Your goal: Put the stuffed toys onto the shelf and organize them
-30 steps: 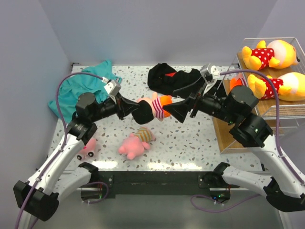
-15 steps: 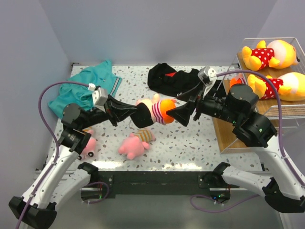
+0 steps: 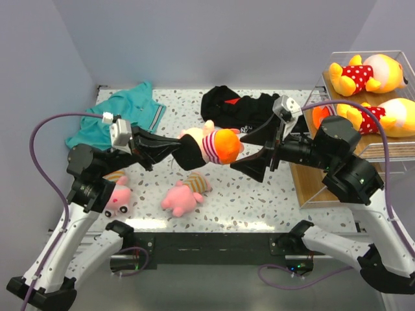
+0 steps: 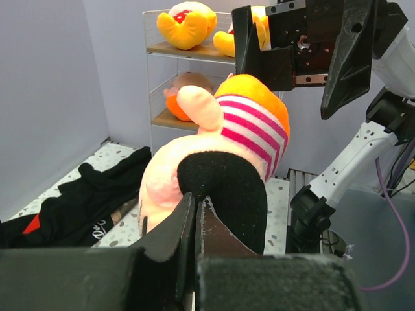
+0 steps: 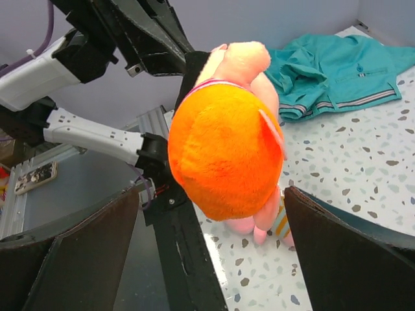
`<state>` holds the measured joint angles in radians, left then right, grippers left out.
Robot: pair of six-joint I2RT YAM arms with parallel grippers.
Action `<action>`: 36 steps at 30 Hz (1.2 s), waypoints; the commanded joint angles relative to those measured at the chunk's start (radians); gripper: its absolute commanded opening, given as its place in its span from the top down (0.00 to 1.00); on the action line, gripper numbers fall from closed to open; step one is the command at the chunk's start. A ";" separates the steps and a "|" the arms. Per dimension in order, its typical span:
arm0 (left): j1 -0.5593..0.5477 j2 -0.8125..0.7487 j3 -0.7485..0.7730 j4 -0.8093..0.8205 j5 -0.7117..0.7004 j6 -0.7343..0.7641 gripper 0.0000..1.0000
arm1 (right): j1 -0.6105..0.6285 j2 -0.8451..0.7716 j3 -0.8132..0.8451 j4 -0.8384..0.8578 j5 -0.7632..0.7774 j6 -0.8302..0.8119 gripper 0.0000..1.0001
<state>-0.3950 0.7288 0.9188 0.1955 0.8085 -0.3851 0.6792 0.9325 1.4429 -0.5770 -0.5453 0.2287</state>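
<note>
Partly, the clamped left gripper [image 4: 196,202] hides the doll's [image 4: 249,126] hair.

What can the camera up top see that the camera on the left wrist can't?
Only the top view shows one pink pig beside the left arm, a second pink pig mid-table, and the teal polo shirt. Only the left wrist view shows, up close, the left gripper pinched shut on the doll's black hair. Both show the striped doll held off the table, the open right gripper facing it, the black garment, and the shelf with yellow bears on top.
</note>
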 commanded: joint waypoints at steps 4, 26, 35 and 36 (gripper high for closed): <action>0.001 -0.008 0.020 0.105 0.049 -0.078 1.00 | -0.004 -0.023 0.021 0.100 -0.126 0.050 0.05; 0.001 0.000 0.032 0.130 0.047 -0.092 1.00 | -0.004 -0.014 -0.021 0.235 -0.151 0.090 0.23; 0.001 0.043 -0.023 0.205 -0.003 -0.132 1.00 | -0.006 -0.035 -0.090 0.326 -0.170 0.129 0.84; -0.001 0.050 -0.029 0.205 -0.017 -0.133 0.98 | -0.006 -0.034 -0.084 0.310 -0.153 0.118 0.90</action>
<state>-0.3950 0.7578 0.9100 0.3466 0.8524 -0.5022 0.6773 0.9081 1.3491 -0.3161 -0.6983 0.3462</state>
